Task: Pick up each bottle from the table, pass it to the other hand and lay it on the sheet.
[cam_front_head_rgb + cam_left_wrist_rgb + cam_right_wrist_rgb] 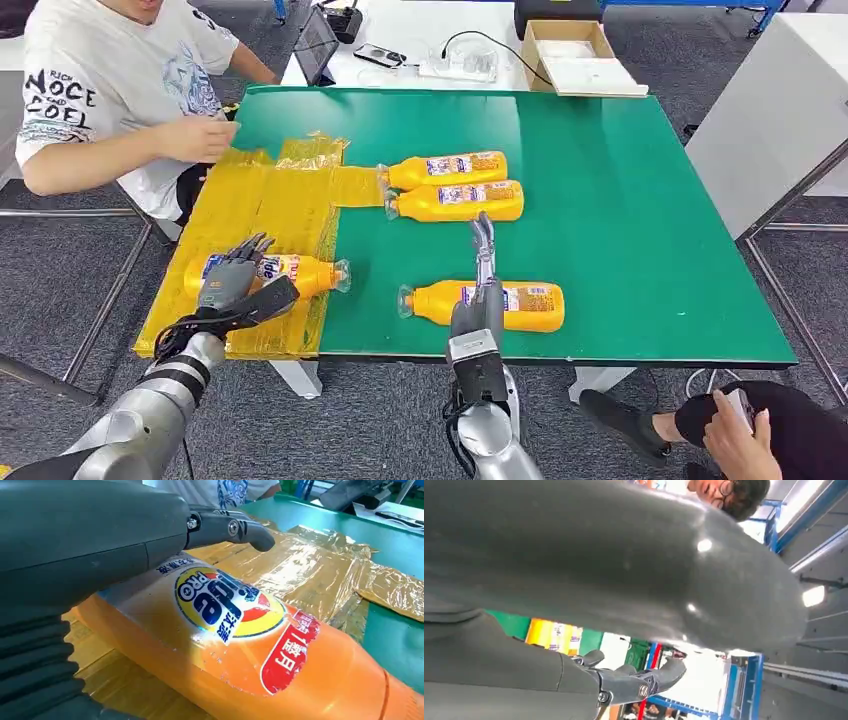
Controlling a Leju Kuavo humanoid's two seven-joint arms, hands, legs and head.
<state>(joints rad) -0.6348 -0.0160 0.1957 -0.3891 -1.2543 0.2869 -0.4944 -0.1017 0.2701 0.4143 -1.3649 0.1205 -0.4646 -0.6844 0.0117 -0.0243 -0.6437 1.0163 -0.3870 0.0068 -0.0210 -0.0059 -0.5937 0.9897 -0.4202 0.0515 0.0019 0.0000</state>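
Four orange bottles lie on their sides on the green table (640,220). Furthest left, a person (110,90) in a white printed shirt sits at the table's far corner, one hand at the edge of the yellow sheet (260,205). On the near part of that sheet lies one bottle (300,272), cap toward the middle of the table — the left hand (235,275) rests over its base end, fingers spread across the label; whether they clasp it or merely lie on it I cannot tell. Further right, two bottles lie side by side on the green, the far bottle (450,168) and the middle bottle (460,201), caps pointing at the sheet. Nearer the front edge lies the near bottle (525,305). The right hand (483,265) hovers above its middle — fingers straight, together, holding nothing. At the far right, a second person's hand (735,435) holds a small device.
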